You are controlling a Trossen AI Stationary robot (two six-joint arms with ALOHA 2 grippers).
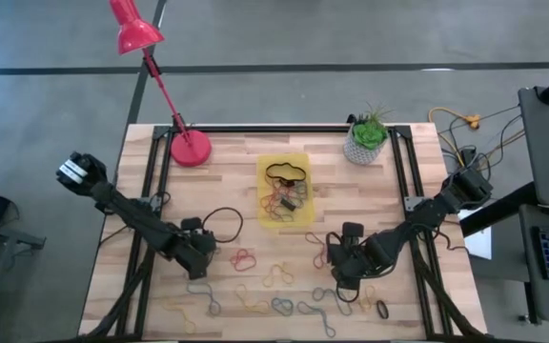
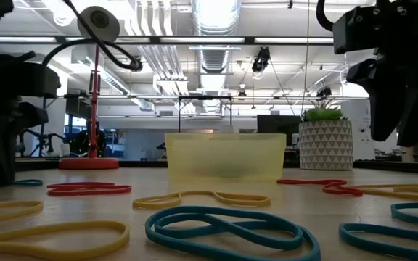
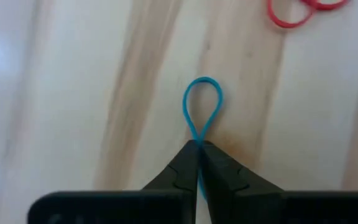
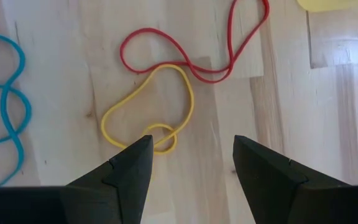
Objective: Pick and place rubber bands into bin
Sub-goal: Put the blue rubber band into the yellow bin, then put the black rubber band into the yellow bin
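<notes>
High view showed the left arm reaching from the desk's left edge diagonally toward the middle, bent low, with the left end effector [image 1: 198, 265] down at the wooden desk [image 1: 227, 181] near its front-left part. Left wrist view showed its two fingers pressed together and clamped on a blue rubber band [image 3: 202, 106], whose free loop lay flat on the wood in front of the tips; a red band [image 3: 297, 14] lay farther away.

Behind the middle of the desk stood the yellow bin [image 1: 284, 191], with several bands already inside. Other rubber bands [image 1: 255, 303] were scattered along the front of the desk, between the two arms and in front of them.

On the right, the right arm came in from the right edge, also bent low. The right end effector [image 4: 191, 158] had its fingers apart and held nothing, above a yellow band [image 4: 148, 112] that touched a red one [image 4: 194, 50].
</notes>
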